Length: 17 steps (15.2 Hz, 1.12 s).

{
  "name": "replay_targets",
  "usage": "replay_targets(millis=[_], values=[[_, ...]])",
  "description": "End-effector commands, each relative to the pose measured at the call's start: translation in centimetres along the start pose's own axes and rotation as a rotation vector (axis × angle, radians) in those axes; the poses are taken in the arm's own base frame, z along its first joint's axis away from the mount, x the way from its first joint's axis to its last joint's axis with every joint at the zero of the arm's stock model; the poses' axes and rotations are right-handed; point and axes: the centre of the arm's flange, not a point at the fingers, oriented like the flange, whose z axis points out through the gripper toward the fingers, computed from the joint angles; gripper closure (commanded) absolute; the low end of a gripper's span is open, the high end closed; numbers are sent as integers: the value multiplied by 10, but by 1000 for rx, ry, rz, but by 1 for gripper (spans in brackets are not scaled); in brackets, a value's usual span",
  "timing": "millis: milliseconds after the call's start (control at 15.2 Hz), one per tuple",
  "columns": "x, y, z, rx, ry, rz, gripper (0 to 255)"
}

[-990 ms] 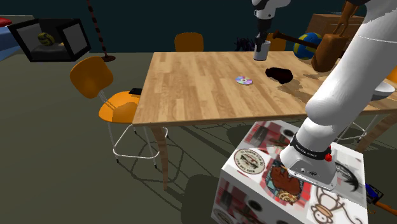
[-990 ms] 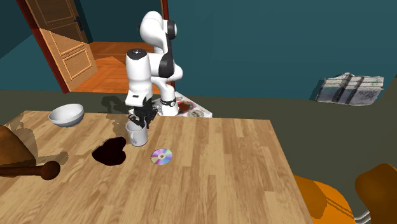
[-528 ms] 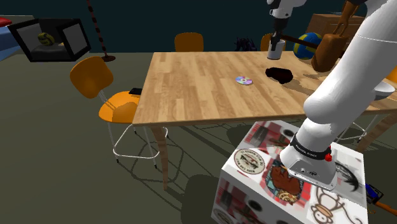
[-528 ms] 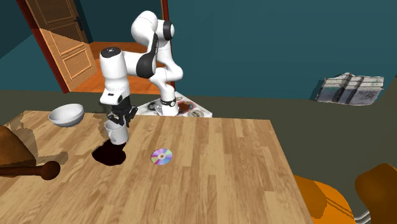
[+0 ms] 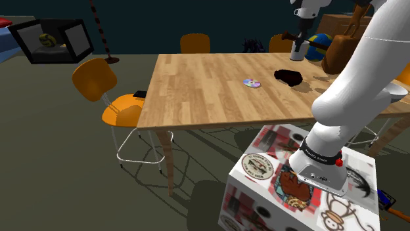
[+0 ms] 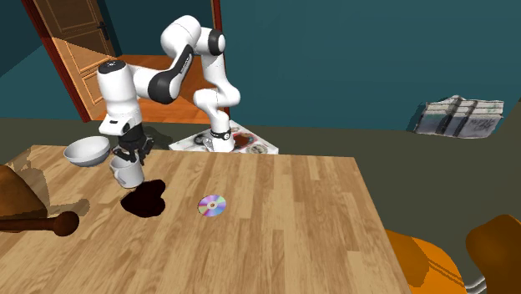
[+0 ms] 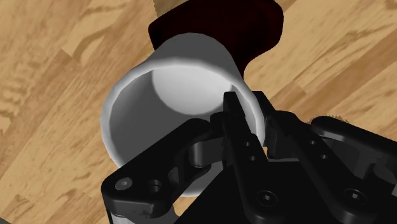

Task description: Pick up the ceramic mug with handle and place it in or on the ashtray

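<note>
A white mug [image 6: 127, 173] hangs a little above the wooden table [image 6: 284, 242], and my black gripper [image 6: 127, 155] is shut on its rim from above. In the wrist view the fingers [image 7: 233, 118] clasp the mug's wall [image 7: 167, 86], one inside and one outside. The ashtray [image 6: 144, 199], a dark red irregular dish, lies on the table just below and to the right of the mug in the second exterior view. In the shoulder view the mug [image 5: 297, 50] hangs beyond the ashtray [image 5: 288, 77], under the gripper [image 5: 301, 41]. Part of the ashtray [image 7: 216, 25] shows past the mug's base.
A shiny disc [image 6: 212, 205] lies on the table beside the ashtray. A white bowl [image 6: 87, 150] sits near the table's corner, close to the mug. A brown wooden object [image 6: 25, 209] lies at the second exterior view's left. Orange chairs [image 5: 108, 98] stand around the table.
The arm has carried the mug towards the second exterior view's left, from beside the disc to past the ashtray. The grip stayed the same.
</note>
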Motion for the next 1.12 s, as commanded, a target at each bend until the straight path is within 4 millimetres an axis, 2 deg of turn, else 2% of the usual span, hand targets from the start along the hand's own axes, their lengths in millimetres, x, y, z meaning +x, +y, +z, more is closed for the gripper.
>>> replay_targets(millis=[0,1056], values=[[-4,2,8,0,0,-1,255],[1,-4,92,0,0,-1,255]])
